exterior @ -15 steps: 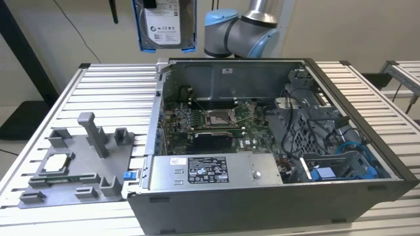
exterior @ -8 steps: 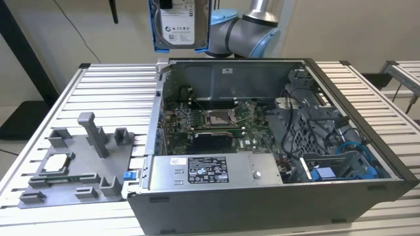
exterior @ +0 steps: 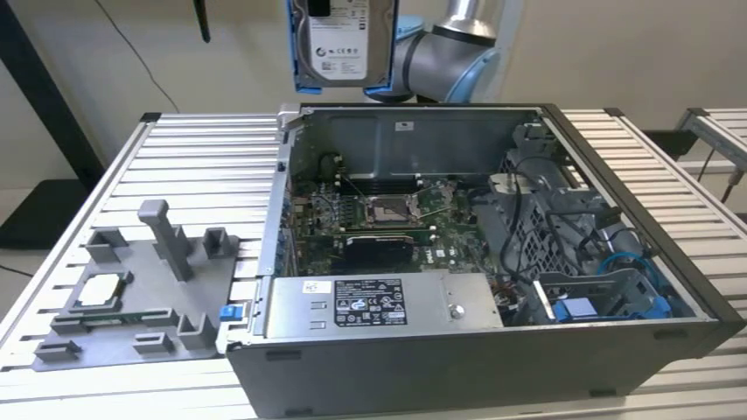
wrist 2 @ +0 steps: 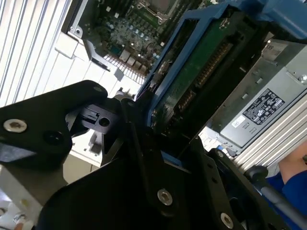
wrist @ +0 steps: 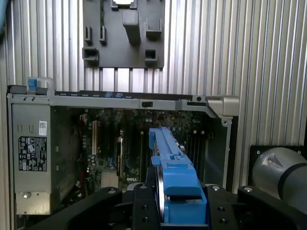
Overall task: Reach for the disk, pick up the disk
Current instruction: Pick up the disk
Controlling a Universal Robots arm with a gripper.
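Disk [exterior: 343, 42] sits at top centre of the exterior view, upright with the white label facing the camera, well above the rear wall of the open computer case [exterior: 653, 262] and touching nothing below. Gripper [wrist: 181, 207] is clamped on it: in the first wrist view the black fingers [wrist: 144, 201] flank the blue bracket, and in the second wrist view the disk's green circuit-board side [wrist 2: 201, 72] runs out from between them. Judged from this, the pick-up is done and the disk hangs free in the grip. Below it lie the motherboard [exterior: 373, 219] and, well to one side, at the lower centre of the exterior view, the power-supply box [exterior: 373, 302]. The grey fixture tray [exterior: 129, 289] rests on the slatted table [exterior: 198, 166] at lower left. Risks: the hold appears to be on the plastic bracket, not the metal body, so flex there could let the disk tilt or slide. A drop would land on the case wall or the board. Cables at the case's right side are well apart.
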